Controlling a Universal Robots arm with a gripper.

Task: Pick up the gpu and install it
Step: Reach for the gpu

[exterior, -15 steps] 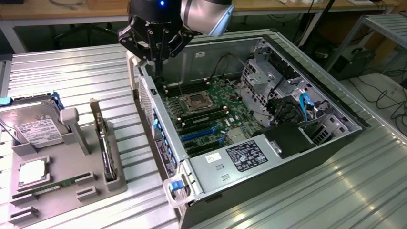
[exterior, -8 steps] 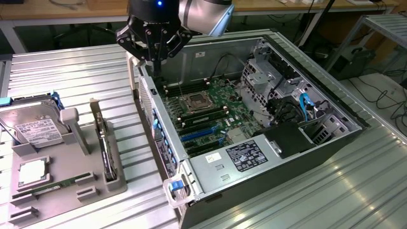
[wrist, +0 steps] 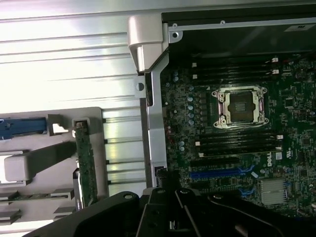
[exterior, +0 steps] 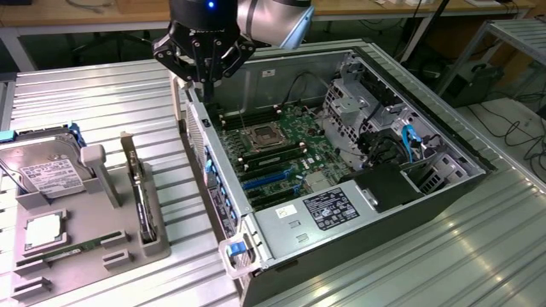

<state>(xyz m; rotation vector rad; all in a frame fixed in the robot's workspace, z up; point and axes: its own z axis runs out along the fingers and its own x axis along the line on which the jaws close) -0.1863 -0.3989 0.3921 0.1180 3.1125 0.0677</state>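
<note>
Clenched and empty, the gripper (exterior: 206, 82) hung above the case rim (exterior: 198, 137), well apart from the edge-on gpu (exterior: 137, 185); a sound pick required squaring across its thin edge.

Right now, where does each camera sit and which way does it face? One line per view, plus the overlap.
Exterior view: off the arm and raised, angled down on the open PC case and the grey parts holder; the arm's wrist and gripper show at the top.
Wrist view: on the wrist, looking down past the gripper's dark body at the motherboard.
Shared: the CPU socket, the case wall, and the gpu standing edge-on in the holder.
</note>
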